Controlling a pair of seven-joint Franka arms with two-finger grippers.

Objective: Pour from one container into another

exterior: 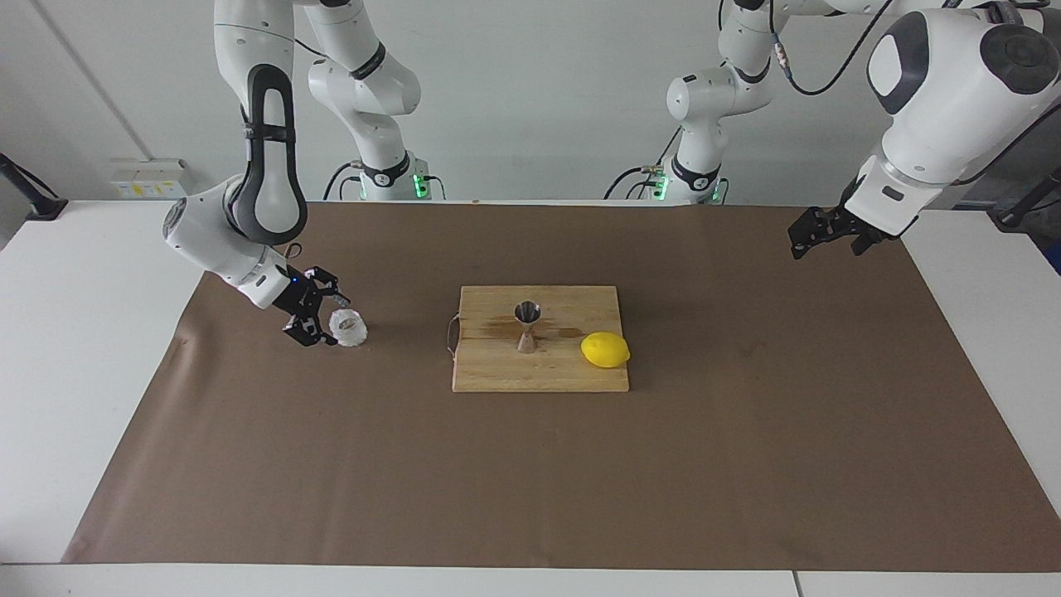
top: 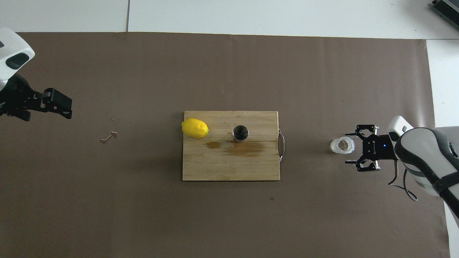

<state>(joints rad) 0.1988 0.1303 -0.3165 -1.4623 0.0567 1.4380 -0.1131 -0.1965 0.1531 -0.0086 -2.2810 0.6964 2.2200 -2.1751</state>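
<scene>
One wooden cutting board [exterior: 539, 377] lies mid-table and serves as the landmark. On it stand one steel jigger [exterior: 527, 326], upright, and one lemon [exterior: 605, 349] beside it, toward the left arm's end. One whitish faceted cup [exterior: 348, 327] sits off the board toward the right arm's end, with the right gripper [exterior: 320, 319] just beside it, jaws spread. The left gripper [exterior: 804, 240] hangs over the paper at its own end, jaws apart.

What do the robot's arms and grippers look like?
Both arms are glossy white with rounded joints and dark grey panels. Black cables loop along them, and green lights glow at their bases. The right gripper and left gripper are black metal claws; the right shows a tiny blue light.
</scene>
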